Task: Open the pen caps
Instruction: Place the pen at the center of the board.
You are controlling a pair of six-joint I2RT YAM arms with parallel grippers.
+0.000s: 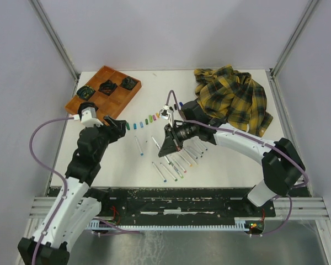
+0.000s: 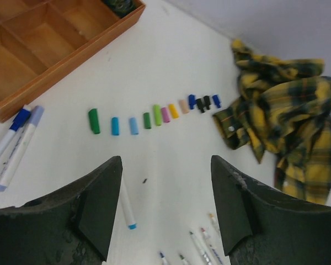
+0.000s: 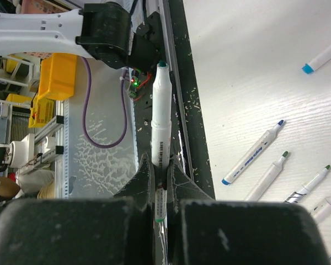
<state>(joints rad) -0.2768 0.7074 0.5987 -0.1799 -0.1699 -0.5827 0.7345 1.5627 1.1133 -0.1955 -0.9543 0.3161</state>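
Caps (image 2: 156, 115) lay rowed just ahead of the wide, empty left pincer (image 2: 165, 185). Right pincer (image 3: 161, 172) gripped a marker (image 3: 161, 110), tip outward.

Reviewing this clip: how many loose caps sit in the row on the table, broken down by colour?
Green caps: 3
Blue caps: 4
Pink cap: 1
Yellow-orange cap: 1
Peach cap: 1
Black caps: 2
Total: 12

The white tabletop (image 1: 124, 165) carries an orange wooden compartment tray (image 2: 71, 58), a crumpled yellow-and-black plaid shirt (image 1: 234, 99), a row of small coloured plastic pen caps (image 2: 156, 115) and scattered white marker barrels (image 1: 163, 171).
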